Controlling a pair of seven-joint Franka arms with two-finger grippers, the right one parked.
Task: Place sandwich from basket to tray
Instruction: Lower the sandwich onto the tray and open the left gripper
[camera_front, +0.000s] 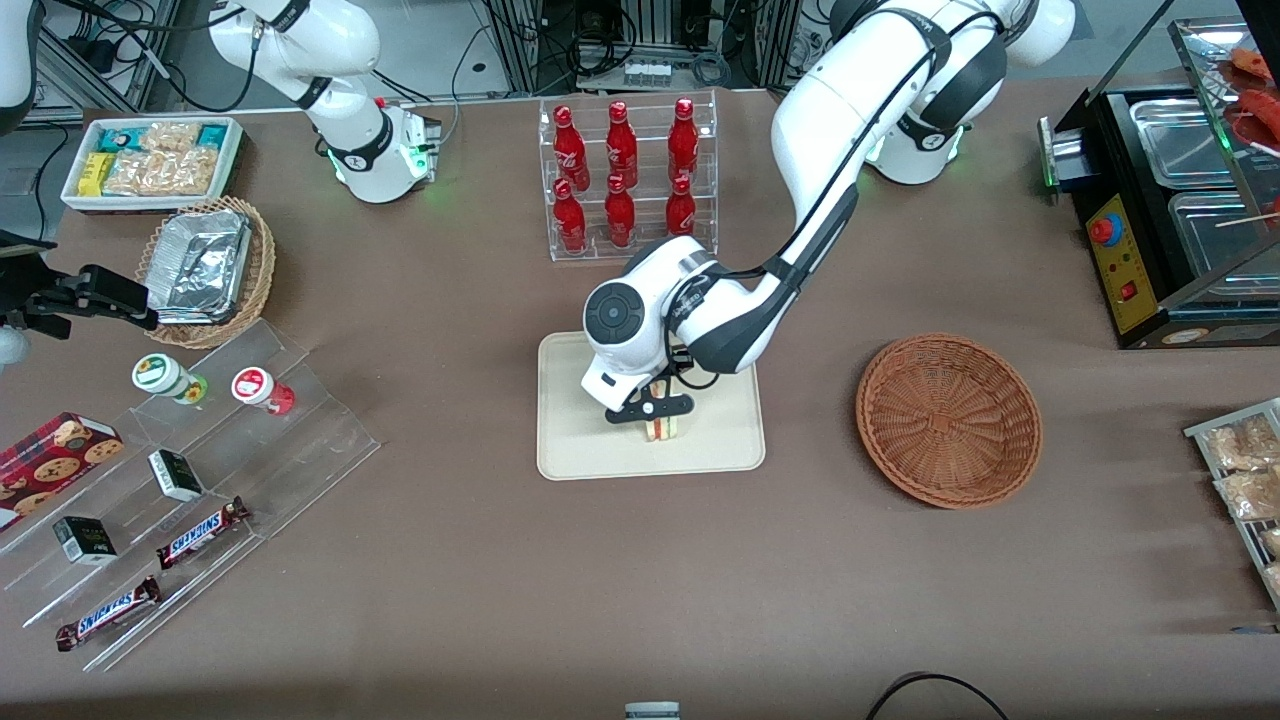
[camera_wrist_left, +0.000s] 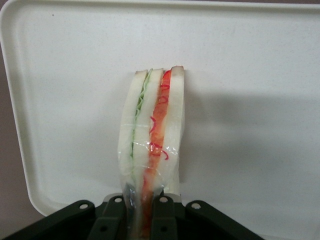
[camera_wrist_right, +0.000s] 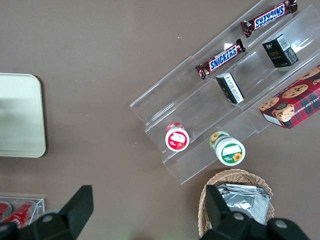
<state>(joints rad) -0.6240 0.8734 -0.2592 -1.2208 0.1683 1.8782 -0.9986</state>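
The sandwich (camera_front: 663, 430) is a wrapped wedge of pale bread with red-orange and green filling. It hangs upright over the cream tray (camera_front: 575, 440), at about the middle of the tray. My left gripper (camera_front: 655, 412) is shut on its upper end. In the left wrist view the two dark fingers (camera_wrist_left: 165, 220) pinch the sandwich (camera_wrist_left: 152, 125) with the tray (camera_wrist_left: 250, 75) right below; whether it touches the tray I cannot tell. The reddish-brown basket (camera_front: 948, 420) sits beside the tray toward the working arm's end, with nothing in it.
A clear rack of red bottles (camera_front: 625, 180) stands just farther from the camera than the tray. Toward the parked arm's end are a stepped acrylic stand with snack bars (camera_front: 200, 470), a lighter wicker basket of foil trays (camera_front: 205, 270) and a white snack box (camera_front: 150, 160). A black appliance (camera_front: 1160, 210) stands at the working arm's end.
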